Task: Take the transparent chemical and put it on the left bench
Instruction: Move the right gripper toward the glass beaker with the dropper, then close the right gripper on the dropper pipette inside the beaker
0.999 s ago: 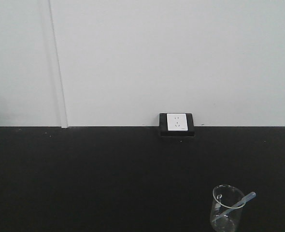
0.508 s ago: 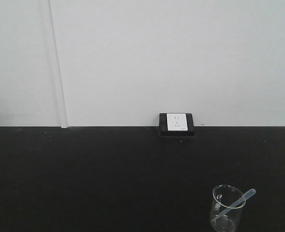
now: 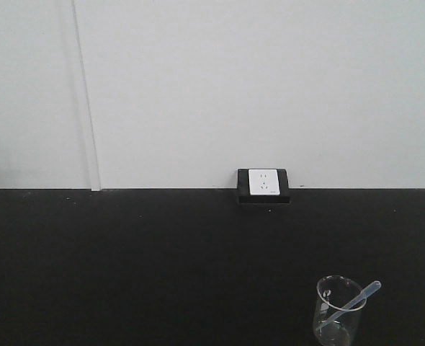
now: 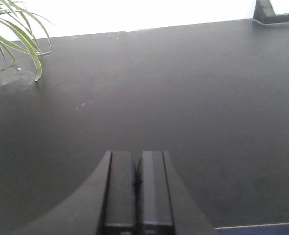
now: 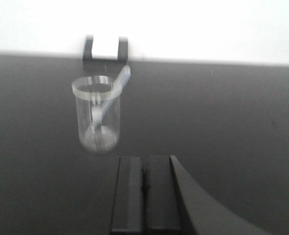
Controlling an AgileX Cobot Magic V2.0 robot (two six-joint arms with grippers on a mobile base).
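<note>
A clear pipette [image 3: 356, 300] leans in a glass beaker [image 3: 338, 311] at the front right of a black counter [image 3: 162, 267] with a wall socket [image 3: 263, 184]. In the right wrist view the beaker [image 5: 96, 113] stands ahead and left of my right gripper [image 5: 145, 161], the pipette [image 5: 116, 89] sticking out over its rim. That gripper is shut and empty, a short way from the beaker. My left gripper [image 4: 136, 157] is shut and empty over bare black counter. The left bench with white bins is out of view.
A potted plant [image 4: 17, 34] with long green leaves stands at the far left in the left wrist view. A white wall backs the counter. The counter's front edge [image 4: 262, 227] shows at the lower right of the left wrist view.
The front view has not shifted; the beaker sits where it was in the frame. Nothing was grasped or released.
</note>
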